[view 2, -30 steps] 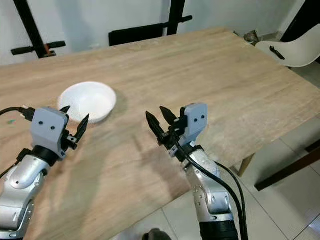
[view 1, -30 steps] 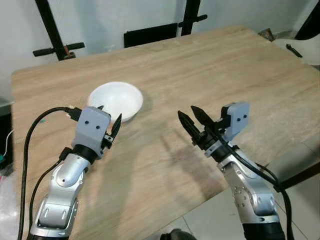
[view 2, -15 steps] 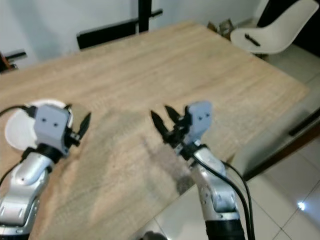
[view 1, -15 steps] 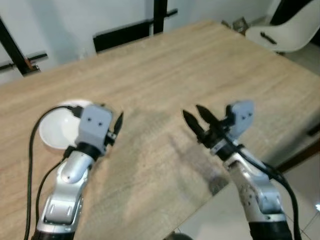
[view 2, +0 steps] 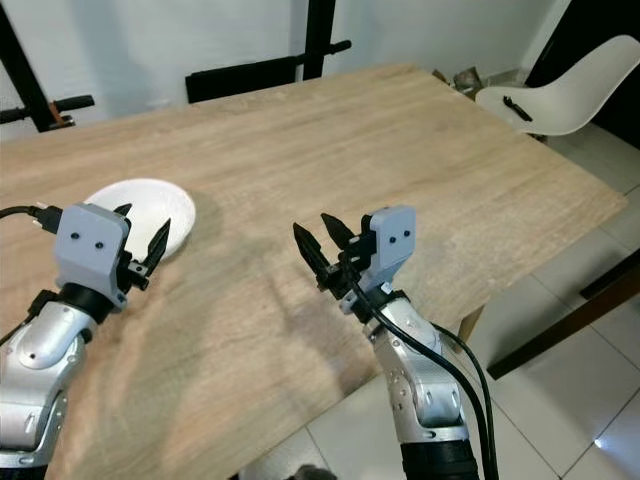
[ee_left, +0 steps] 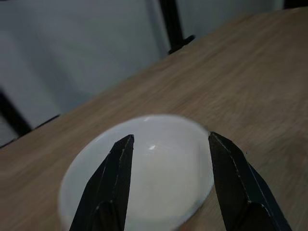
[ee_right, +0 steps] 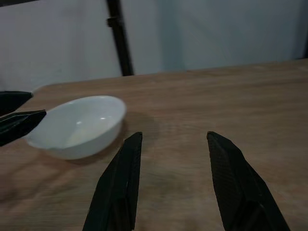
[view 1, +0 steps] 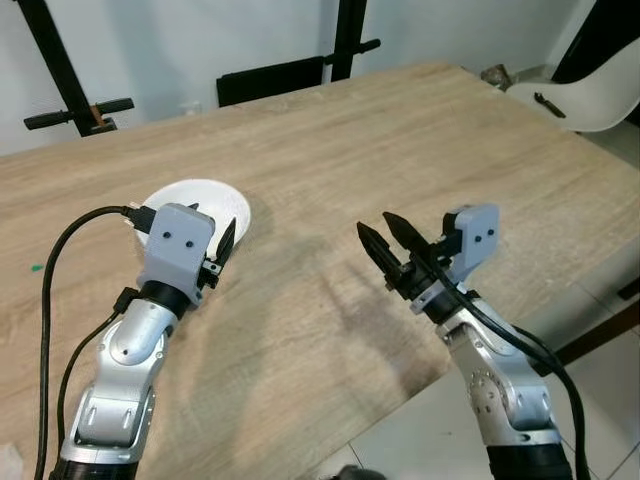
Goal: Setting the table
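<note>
Left claw (view 1: pixel 212 250): fingers parted wide, nothing held — it hovers just beside the white bowl (view 1: pixel 205 200), at the bowl's 6 o'clock edge in the head view. In the left wrist view the two fingers (ee_left: pixel 113 185) frame the bowl (ee_left: pixel 144 168) between them, apart from its rim; judged a lined-up approach for a rim or side grasp.

Right claw (view 1: pixel 388 245): also spread open and empty, held above the bare wooden surface (view 1: pixel 420 130) at about 3 o'clock from the bowl, well apart from it. Its wrist camera looks across at the bowl (ee_right: pixel 77 126), so it probably waits as a spare, or as a second hand.

The bowl sits upright on the surface toward 10 o'clock of the head view, interior apparently empty.

Outward: black stand legs (view 1: pixel 60 70) beyond the far edge at 11–12 o'clock; a white chair (view 2: pixel 570 95) at 2 o'clock.

Hard to make out — the bowl's near rim is hidden behind the left wrist housing; contact cannot be ruled out from the head view alone. The chair is cut off by the frame. No other tableware is visible.
</note>
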You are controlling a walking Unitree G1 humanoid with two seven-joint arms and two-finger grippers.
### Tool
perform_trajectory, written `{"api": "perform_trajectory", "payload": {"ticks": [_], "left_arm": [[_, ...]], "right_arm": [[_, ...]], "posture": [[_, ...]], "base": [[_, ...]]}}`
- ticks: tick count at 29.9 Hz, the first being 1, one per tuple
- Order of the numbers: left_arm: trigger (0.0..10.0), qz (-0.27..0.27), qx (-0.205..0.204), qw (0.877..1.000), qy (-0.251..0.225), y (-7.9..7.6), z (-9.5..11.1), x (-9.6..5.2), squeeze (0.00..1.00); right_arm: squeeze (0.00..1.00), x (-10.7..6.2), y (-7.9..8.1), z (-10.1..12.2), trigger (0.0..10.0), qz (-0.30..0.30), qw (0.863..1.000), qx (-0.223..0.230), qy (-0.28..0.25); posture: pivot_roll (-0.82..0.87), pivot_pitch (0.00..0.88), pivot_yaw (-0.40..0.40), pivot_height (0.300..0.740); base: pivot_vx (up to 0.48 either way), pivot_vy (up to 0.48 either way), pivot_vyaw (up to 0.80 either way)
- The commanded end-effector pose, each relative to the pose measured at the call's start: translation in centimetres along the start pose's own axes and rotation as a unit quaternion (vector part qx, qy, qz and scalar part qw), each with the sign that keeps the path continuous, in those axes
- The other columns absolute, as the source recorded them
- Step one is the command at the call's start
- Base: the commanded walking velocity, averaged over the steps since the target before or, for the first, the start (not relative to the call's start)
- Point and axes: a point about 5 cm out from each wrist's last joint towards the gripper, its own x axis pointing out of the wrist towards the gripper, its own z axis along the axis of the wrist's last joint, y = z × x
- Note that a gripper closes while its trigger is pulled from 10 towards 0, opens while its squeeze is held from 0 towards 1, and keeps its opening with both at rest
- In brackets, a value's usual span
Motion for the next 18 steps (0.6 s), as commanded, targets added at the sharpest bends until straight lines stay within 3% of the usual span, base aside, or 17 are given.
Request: {"api": "perform_trajectory", "payload": {"ticks": [1, 18], "left_arm": [[10.0, -0.005, -0.005, 1.0, 0.017, -0.35, -0.65, -0.08, 0.0], [10.0, -0.009, 0.002, 1.0, 0.025, 0.22, -0.74, 0.01, 0.0]], "right_arm": [[0.0, -0.16, -0.22, -0.03, 10.0, -0.001, 1.0, -0.003, 0.003], [0.0, -0.21, -0.11, -0.09, 10.0, -0.002, 1.0, -0.001, 0.003]], "posture": [[-0.09, 0.041, 0.016, 0.74], [-0.09, 0.051, 0.018, 0.74]], "base": [[0.0, -0.262, 0.0], [0.0, 0.0, 0.0]]}}
